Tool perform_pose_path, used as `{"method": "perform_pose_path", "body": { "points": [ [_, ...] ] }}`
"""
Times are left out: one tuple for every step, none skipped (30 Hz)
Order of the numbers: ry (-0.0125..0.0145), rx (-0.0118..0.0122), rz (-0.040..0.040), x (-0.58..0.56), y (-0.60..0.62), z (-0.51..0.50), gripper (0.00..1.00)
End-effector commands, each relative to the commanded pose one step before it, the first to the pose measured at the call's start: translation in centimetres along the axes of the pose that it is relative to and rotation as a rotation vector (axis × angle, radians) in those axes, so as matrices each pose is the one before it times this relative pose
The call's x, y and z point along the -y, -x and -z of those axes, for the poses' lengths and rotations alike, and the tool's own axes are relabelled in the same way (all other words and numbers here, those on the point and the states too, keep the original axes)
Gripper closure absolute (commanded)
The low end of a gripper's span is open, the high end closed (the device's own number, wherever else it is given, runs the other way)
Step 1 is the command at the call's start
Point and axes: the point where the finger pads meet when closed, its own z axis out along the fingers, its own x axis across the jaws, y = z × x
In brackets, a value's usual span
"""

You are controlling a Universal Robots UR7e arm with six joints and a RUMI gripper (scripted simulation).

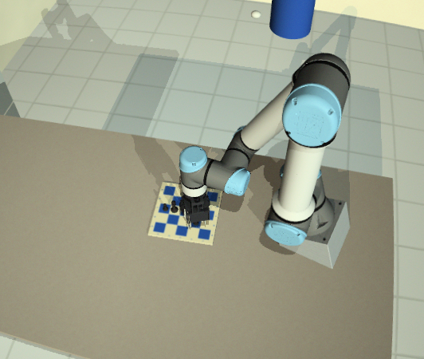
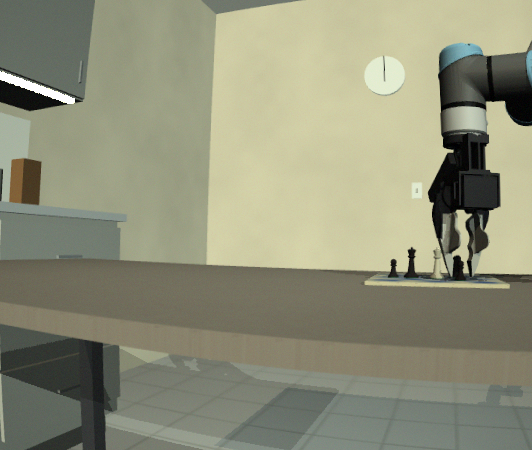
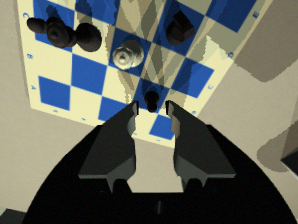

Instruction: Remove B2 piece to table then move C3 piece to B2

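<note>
The small blue and cream board [image 1: 182, 217] lies on the table, and also shows in the wrist view [image 3: 125, 65]. A black pawn [image 3: 151, 98] stands upright on a blue square in row B, near the board's edge. My gripper [image 3: 152, 101] is low over it, with a finger on each side and a gap left on both sides. In the side view the fingertips [image 2: 461, 267] reach down beside the pawn [image 2: 459, 268]. A white piece [image 3: 125, 55] stands upright one square diagonally further in, also seen from the side [image 2: 436, 264].
A black queen [image 2: 411, 262] and a second black pawn [image 2: 393, 268] stand upright on the board's far side. Another black piece [image 3: 180, 27] stands near the opposite edge. The robot base [image 1: 312, 223] is to the right of the board.
</note>
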Motion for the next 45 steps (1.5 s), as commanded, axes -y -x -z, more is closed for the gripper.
{"method": "perform_pose_path", "body": {
  "points": [
    [-0.00045, 0.00086, 0.00005, 0.015, 0.031, 0.023, 0.8],
    [0.0, 0.0, 0.0, 0.0, 0.0, 0.0, 0.8],
    [0.0, 0.0, 0.0, 0.0, 0.0, 0.0, 0.8],
    [0.0, 0.0, 0.0, 0.0, 0.0, 0.0, 0.8],
    [0.0, 0.0, 0.0, 0.0, 0.0, 0.0, 0.8],
    [0.0, 0.0, 0.0, 0.0, 0.0, 0.0, 0.8],
    [0.0, 0.0, 0.0, 0.0, 0.0, 0.0, 0.8],
    [0.0, 0.0, 0.0, 0.0, 0.0, 0.0, 0.8],
    [0.0, 0.0, 0.0, 0.0, 0.0, 0.0, 0.8],
    [0.0, 0.0, 0.0, 0.0, 0.0, 0.0, 0.8],
    [0.0, 0.0, 0.0, 0.0, 0.0, 0.0, 0.8],
    [0.0, 0.0, 0.0, 0.0, 0.0, 0.0, 0.8],
    [0.0, 0.0, 0.0, 0.0, 0.0, 0.0, 0.8],
    [0.0, 0.0, 0.0, 0.0, 0.0, 0.0, 0.8],
    [0.0, 0.0, 0.0, 0.0, 0.0, 0.0, 0.8],
    [0.0, 0.0, 0.0, 0.0, 0.0, 0.0, 0.8],
    [0.0, 0.0, 0.0, 0.0, 0.0, 0.0, 1.0],
    [0.0, 0.0, 0.0, 0.0, 0.0, 0.0, 1.0],
    [0.0, 0.0, 0.0, 0.0, 0.0, 0.0, 1.0],
    [0.0, 0.0, 0.0, 0.0, 0.0, 0.0, 1.0],
    [0.0, 0.0, 0.0, 0.0, 0.0, 0.0, 1.0],
    [0.0, 0.0, 0.0, 0.0, 0.0, 0.0, 1.0],
    [0.0, 0.0, 0.0, 0.0, 0.0, 0.0, 1.0],
    [0.0, 0.0, 0.0, 0.0, 0.0, 0.0, 1.0],
    [0.0, 0.0, 0.0, 0.0, 0.0, 0.0, 1.0],
    [0.0, 0.0, 0.0, 0.0, 0.0, 0.0, 1.0],
    [0.0, 0.0, 0.0, 0.0, 0.0, 0.0, 1.0],
    [0.0, 0.0, 0.0, 0.0, 0.0, 0.0, 1.0],
    [0.0, 0.0, 0.0, 0.0, 0.0, 0.0, 1.0],
    [0.0, 0.0, 0.0, 0.0, 0.0, 0.0, 1.0],
    [0.0, 0.0, 0.0, 0.0, 0.0, 0.0, 1.0],
    [0.0, 0.0, 0.0, 0.0, 0.0, 0.0, 1.0],
    [0.0, 0.0, 0.0, 0.0, 0.0, 0.0, 1.0],
    [0.0, 0.0, 0.0, 0.0, 0.0, 0.0, 1.0],
    [0.0, 0.0, 0.0, 0.0, 0.0, 0.0, 1.0],
    [0.0, 0.0, 0.0, 0.0, 0.0, 0.0, 1.0],
    [0.0, 0.0, 0.0, 0.0, 0.0, 0.0, 1.0],
    [0.0, 0.0, 0.0, 0.0, 0.0, 0.0, 1.0],
    [0.0, 0.0, 0.0, 0.0, 0.0, 0.0, 1.0],
    [0.0, 0.0, 0.0, 0.0, 0.0, 0.0, 1.0],
    [0.0, 0.0, 0.0, 0.0, 0.0, 0.0, 1.0],
    [0.0, 0.0, 0.0, 0.0, 0.0, 0.0, 1.0],
    [0.0, 0.0, 0.0, 0.0, 0.0, 0.0, 1.0],
    [0.0, 0.0, 0.0, 0.0, 0.0, 0.0, 1.0],
    [0.0, 0.0, 0.0, 0.0, 0.0, 0.0, 1.0]
  ]
}}
